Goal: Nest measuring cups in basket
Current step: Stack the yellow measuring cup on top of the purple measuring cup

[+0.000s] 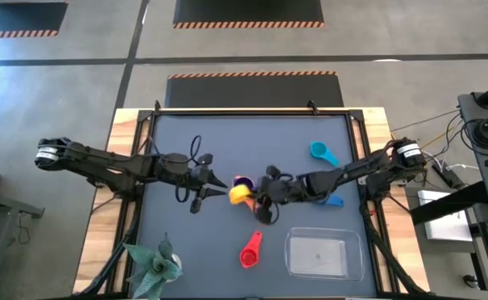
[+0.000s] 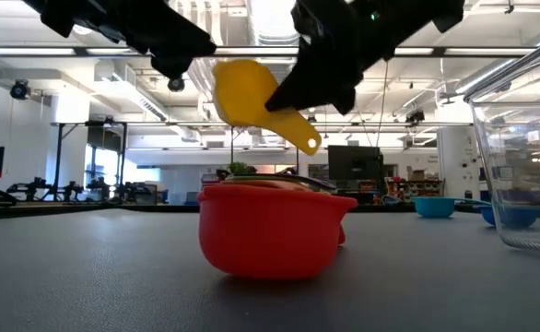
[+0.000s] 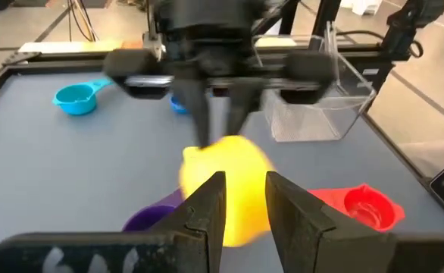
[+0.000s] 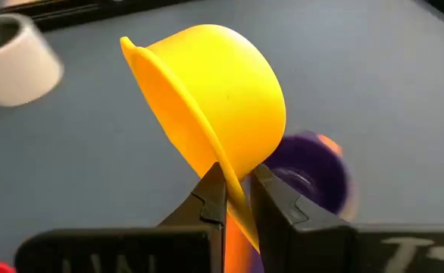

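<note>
My right gripper [image 4: 237,199] is shut on the yellow cup [image 1: 241,194], held in the air at mid table above the purple cup [image 4: 313,171], which sits inside the orange cup. My left gripper [image 3: 246,199] is slightly open, facing the yellow cup's bowl [image 3: 226,182] from the left. The red cup [image 1: 251,250] lies on the mat nearer the front. The cyan cup [image 1: 321,152] and the blue cup [image 1: 334,200] lie to the right. The clear basket [image 1: 323,252] stands at the front right. The green cup does not show. My right gripper pinches the yellow cup's handle [image 4: 236,189] between its two fingers, close to where it joins the bowl. The fingers come from the table's right. The cup is lifted clear and tilted, with the handle's free end [image 2: 309,140] pointing down. My left gripper: whether its fingertips touch the bowl, I cannot tell.
A small potted plant [image 1: 156,267] stands at the front left corner. The two grippers face each other closely at mid table. The basket's wall [image 2: 528,166] rises at the right of the low view.
</note>
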`<action>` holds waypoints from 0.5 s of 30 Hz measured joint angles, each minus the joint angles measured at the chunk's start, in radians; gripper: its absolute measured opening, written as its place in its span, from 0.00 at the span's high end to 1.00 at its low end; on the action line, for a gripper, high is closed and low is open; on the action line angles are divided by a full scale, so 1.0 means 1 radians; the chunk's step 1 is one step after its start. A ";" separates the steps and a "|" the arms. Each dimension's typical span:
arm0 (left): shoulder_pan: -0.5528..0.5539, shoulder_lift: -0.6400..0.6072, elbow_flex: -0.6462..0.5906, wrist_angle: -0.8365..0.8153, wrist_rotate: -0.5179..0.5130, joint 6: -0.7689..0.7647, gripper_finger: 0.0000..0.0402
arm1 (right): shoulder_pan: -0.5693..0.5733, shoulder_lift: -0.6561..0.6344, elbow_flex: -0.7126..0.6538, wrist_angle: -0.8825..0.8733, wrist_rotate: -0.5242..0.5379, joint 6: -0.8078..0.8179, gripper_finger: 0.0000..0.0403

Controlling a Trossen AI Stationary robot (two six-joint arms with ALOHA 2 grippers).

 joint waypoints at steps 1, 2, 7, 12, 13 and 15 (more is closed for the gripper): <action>0.000 -0.007 -0.001 -0.003 0.000 0.000 0.81 | -0.019 -0.013 -0.018 -0.001 -0.011 0.015 0.93; 0.000 -0.011 -0.001 -0.006 0.000 0.000 0.81 | -0.041 -0.027 -0.036 0.003 -0.035 0.032 0.93; 0.000 -0.015 -0.005 -0.025 0.000 0.004 0.81 | -0.157 -0.068 -0.156 0.171 -0.273 0.152 0.93; 0.000 -0.011 -0.018 -0.025 -0.016 0.007 0.81 | -0.234 -0.056 -0.222 0.245 -0.366 0.235 0.88; 0.000 -0.011 -0.019 -0.024 -0.025 0.007 0.81 | -0.241 -0.047 -0.225 0.246 -0.366 0.235 0.85; 0.000 -0.011 -0.021 -0.024 -0.037 0.007 0.81 | -0.245 -0.033 -0.226 0.246 -0.370 0.237 0.80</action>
